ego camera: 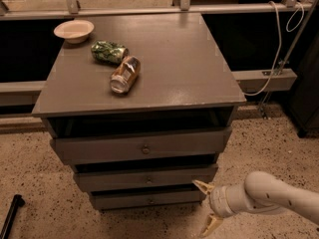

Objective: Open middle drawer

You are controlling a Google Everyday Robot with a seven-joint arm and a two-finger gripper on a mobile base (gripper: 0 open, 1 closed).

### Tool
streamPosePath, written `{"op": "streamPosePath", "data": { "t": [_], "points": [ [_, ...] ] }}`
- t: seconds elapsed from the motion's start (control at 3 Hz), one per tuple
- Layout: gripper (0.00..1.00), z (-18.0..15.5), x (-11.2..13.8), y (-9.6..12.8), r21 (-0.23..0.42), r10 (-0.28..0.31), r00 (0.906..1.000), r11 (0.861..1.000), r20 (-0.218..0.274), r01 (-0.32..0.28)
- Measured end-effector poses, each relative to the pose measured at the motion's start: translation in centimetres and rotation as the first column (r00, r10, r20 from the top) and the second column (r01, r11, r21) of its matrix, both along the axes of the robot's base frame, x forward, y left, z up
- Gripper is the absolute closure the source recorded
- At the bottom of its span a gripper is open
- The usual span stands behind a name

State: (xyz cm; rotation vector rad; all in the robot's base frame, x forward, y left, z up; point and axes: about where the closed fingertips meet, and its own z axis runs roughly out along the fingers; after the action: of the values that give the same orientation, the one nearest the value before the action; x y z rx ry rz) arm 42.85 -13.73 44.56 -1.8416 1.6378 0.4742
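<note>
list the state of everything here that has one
gripper: open, low, at the drawers' right end
middle drawer: looks shut, knob untouched
top drawer: looks shut
bottom drawer: looks shut
green can: on its side
brown can: on its side
bowl: upright, looks empty

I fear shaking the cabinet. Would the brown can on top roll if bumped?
Probably: the brown can lies on its side on the flat cabinet top, so it may roll. The green item beside it might block one way. The tool, open, hangs near the middle drawer.
</note>
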Motion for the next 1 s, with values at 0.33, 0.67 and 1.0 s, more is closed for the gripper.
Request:
{"op": "streamPosePath", "data": {
  "t": [0.33,0.67,1.0],
  "points": [
    [0.0,-2.0,1.5,0.5,-0.025,0.011,0.9999,1.0,0.001,-0.011],
    [0.0,-2.2,4.4,0.6,-0.047,0.008,0.9987,0.999,0.05,-0.006],
    [0.0,-0.6,6.6,-0.2,-0.065,0.001,0.9937,0.998,0.112,0.006]
  ]
}}
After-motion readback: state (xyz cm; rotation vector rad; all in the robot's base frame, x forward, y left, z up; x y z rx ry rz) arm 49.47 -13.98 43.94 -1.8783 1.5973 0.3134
